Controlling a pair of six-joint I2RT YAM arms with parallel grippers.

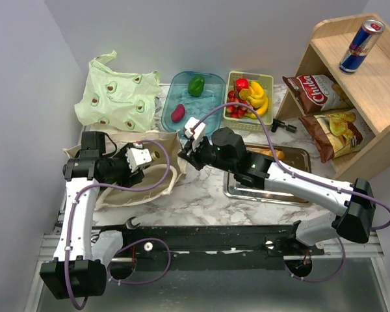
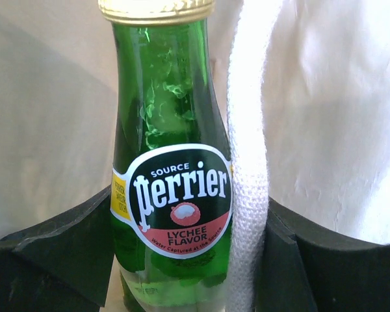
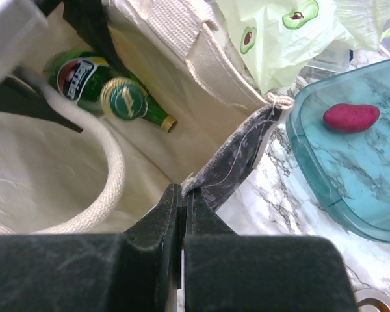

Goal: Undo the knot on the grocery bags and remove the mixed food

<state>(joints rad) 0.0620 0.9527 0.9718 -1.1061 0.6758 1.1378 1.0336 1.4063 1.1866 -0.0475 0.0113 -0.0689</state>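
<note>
My left gripper (image 2: 188,231) clamps the green bottle (image 2: 162,97) inside the beige tote (image 3: 201,97), with its white strap (image 2: 247,130) trapped against one pad. My right gripper (image 3: 182,214) pinches the tote's edge (image 3: 247,146). Lifting could drag the strap along and let the glass slip.

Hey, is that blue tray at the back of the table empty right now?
No, the blue tray holds a green bell pepper and a magenta-red oval vegetable in the top view.
</note>
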